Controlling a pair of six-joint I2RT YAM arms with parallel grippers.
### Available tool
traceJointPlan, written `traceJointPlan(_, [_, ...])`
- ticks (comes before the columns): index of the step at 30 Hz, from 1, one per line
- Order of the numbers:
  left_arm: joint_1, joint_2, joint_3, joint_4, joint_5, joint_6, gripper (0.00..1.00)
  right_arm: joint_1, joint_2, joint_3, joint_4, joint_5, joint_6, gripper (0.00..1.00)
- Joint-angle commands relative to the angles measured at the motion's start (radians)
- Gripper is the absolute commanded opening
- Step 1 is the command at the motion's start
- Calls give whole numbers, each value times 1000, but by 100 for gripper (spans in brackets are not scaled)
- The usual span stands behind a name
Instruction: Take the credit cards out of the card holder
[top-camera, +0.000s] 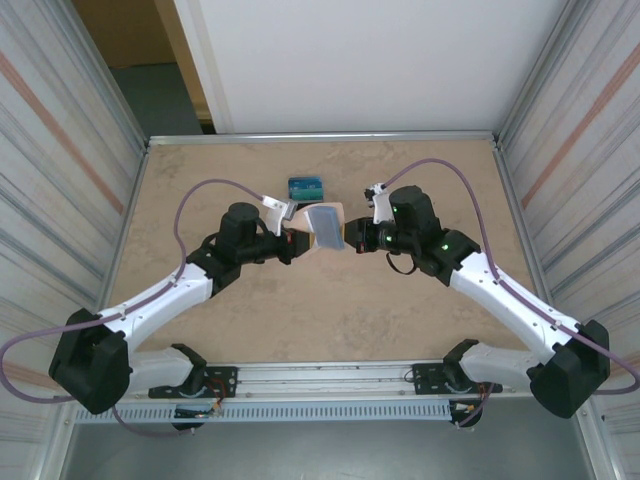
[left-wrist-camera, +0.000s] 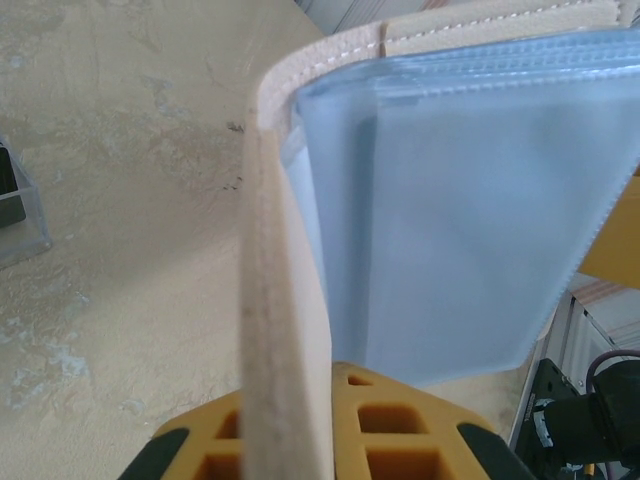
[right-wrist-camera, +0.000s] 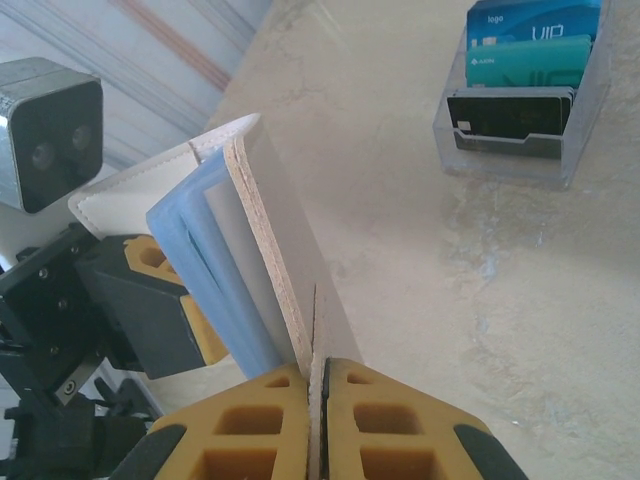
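The left gripper is pinched on one tan cover of the card holder and the right gripper on the other, the pale-blue sleeves fanned between them; the credit cards stand in a clear tray nearby on the table

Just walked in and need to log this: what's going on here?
Both arms hold the card holder open between them: the left gripper is shut on one tan flap, the right gripper on the other. Its pale-blue sleeves look empty. The credit cards stand in a clear tray farther back.
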Motion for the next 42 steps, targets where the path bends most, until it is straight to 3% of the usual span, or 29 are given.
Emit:
traceJointPlan(1, [-5, -16, 30, 18, 47, 12, 5, -4, -27, -8, 70, -39, 13, 8])
traceJointPlan(8, [-5, -17, 37, 37, 75, -13, 0, -3, -32, -33, 107, -80, -15, 25])
traceJointPlan(18, [-2, -25, 54, 7, 72, -77, 0, -4, -34, -54, 124, -93, -33, 37])
traceJointPlan(29, [37, -8, 35, 63, 144, -181, 0, -5, -35, -66, 137, -110, -50, 54])
traceJointPlan(42, [37, 13, 48, 52, 171, -201, 0, 38, -18, -53, 90, -65, -144, 86])
